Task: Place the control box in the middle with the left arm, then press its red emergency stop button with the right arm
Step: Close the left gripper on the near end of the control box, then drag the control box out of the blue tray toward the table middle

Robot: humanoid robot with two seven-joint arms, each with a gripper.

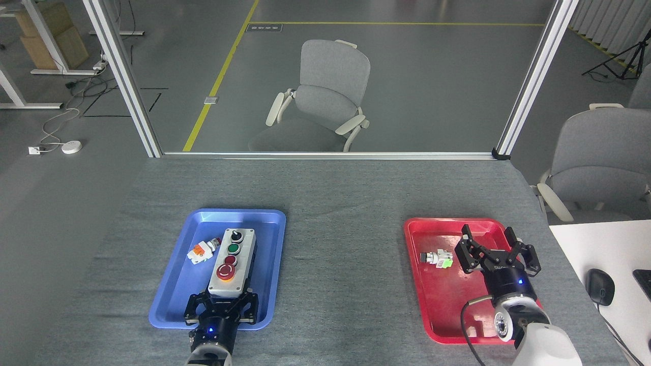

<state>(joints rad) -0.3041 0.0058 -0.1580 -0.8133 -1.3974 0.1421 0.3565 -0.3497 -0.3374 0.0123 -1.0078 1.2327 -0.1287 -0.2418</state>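
The control box point(232, 260), light grey with a black base, lies lengthwise in the blue tray point(175, 284). Its red emergency stop button point(225, 272) is the control closest to me, in line with a small red, a green and a black one. My left gripper point(222, 300) is shut on the box's near end, fingers against both sides. My right gripper point(489, 239), with the looping black cable, hovers open over the red tray point(447, 315), holding nothing. The middle point(343, 264) is bare grey cloth between the trays.
A loose orange-white switch point(202, 250) lies in the blue tray left of the box. A small switch with a green part point(438, 258) sits in the red tray, left of my right gripper. A white desk with a mouse point(600, 286) adjoins the right edge.
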